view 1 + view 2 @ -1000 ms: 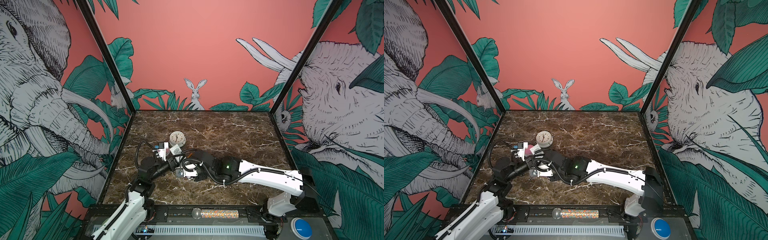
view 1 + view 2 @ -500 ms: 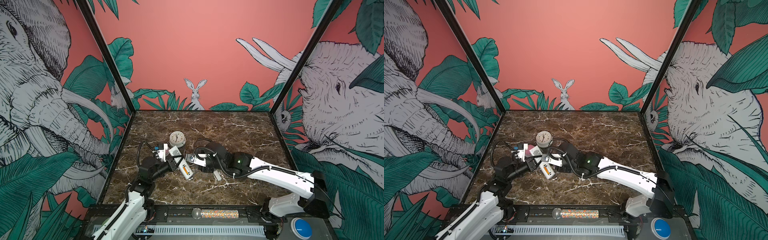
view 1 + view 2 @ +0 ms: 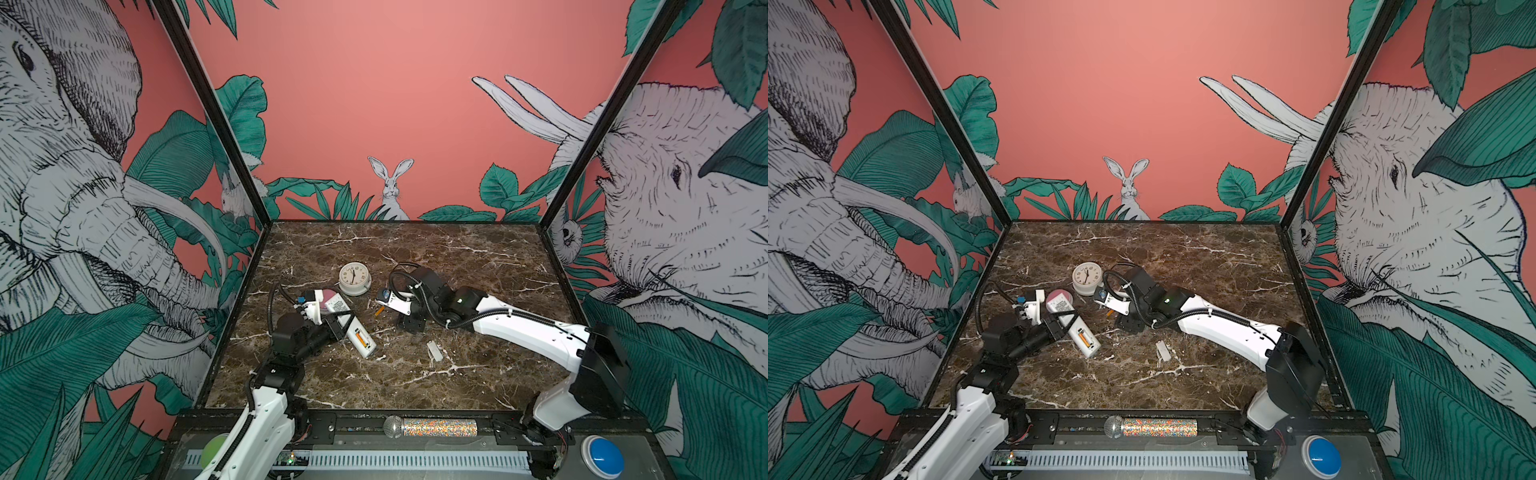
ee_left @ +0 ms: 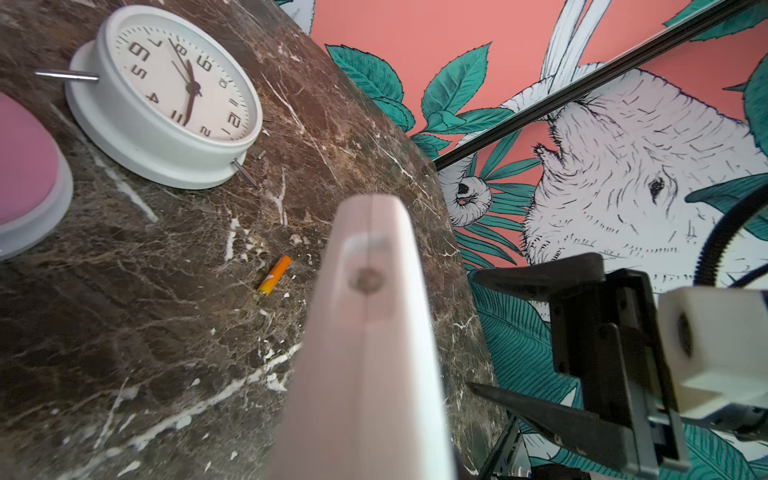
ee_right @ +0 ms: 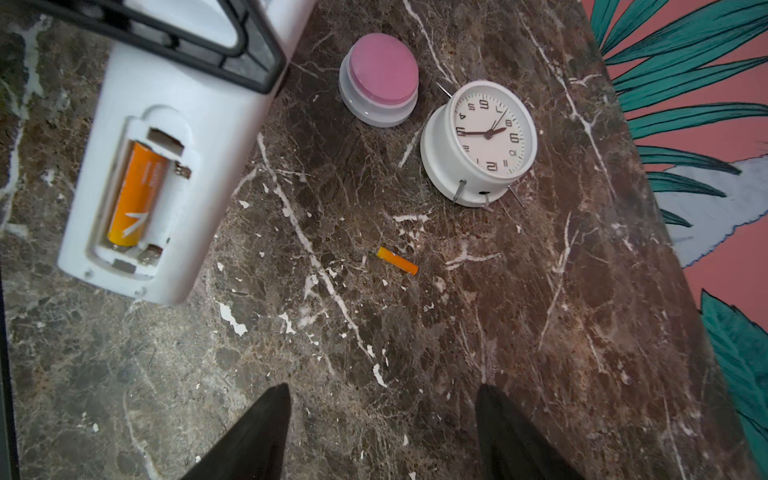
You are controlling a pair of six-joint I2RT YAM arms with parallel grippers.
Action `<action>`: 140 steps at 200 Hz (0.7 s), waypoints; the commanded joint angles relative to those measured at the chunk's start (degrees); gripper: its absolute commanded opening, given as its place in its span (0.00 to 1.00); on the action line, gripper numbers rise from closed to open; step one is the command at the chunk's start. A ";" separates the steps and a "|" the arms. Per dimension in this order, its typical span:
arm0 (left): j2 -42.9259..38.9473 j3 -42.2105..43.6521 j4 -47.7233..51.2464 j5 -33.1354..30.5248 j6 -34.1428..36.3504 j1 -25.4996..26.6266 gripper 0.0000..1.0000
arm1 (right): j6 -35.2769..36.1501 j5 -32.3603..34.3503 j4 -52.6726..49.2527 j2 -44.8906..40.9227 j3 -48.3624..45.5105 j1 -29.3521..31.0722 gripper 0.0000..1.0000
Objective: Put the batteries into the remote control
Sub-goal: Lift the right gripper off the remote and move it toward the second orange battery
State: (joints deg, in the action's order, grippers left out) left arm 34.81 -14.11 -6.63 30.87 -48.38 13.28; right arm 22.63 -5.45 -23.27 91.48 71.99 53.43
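Note:
My left gripper (image 3: 338,323) is shut on the remote control (image 3: 353,328) and holds it back side up, tilted over the table's left part. Its battery bay is uncovered, and one of the batteries (image 5: 135,195), orange, lies in the bay's left slot. The slot beside it is empty. The other orange battery (image 3: 379,311) lies loose on the marble between the remote and the clock, also seen in the wrist views (image 4: 274,275) (image 5: 397,261). My right gripper (image 5: 380,395) hangs open just right of that loose battery with nothing between its fingers, in both top views (image 3: 1131,325).
A round white clock (image 3: 354,279) and a pink-topped white puck (image 5: 383,70) stand behind the remote. A small white cover (image 3: 435,351) lies on the marble in front of my right arm. A glitter microphone (image 3: 428,427) and a blue button (image 3: 602,455) sit on the front rail.
My right gripper has pulled away from the remote to the right and opened wide. The remote's open bay with one battery in it now shows. My left gripper has kept its hold.

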 commanded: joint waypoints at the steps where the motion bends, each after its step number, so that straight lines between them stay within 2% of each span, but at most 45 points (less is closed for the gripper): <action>1: -0.51 -0.81 1.25 -1.10 1.06 -0.53 0.00 | 1.86 -4.63 0.81 3.76 2.78 -1.56 0.78; 44: -3.10 -0.63 4.88 -3.44 2.45 -1.04 0.00 | 7.35 -9.74 -1.35 14.40 10.81 -4.37 0.81; 84: -6.39 -0.66 7.99 -5.81 3.46 -1.34 0.00 | 7.07 -13.85 -0.81 22.89 18.02 -6.27 0.82; 140: -7.80 -1.19 10.50 -6.57 4.92 -1.94 0.00 | 8.04 -17.44 -5.12 32.50 27.34 -7.50 0.81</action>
State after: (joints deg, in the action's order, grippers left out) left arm 28.32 -14.11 2.79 25.43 -44.82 11.77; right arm 29.19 -19.55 -25.45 121.78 96.42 46.37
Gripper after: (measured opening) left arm 0.213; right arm 0.812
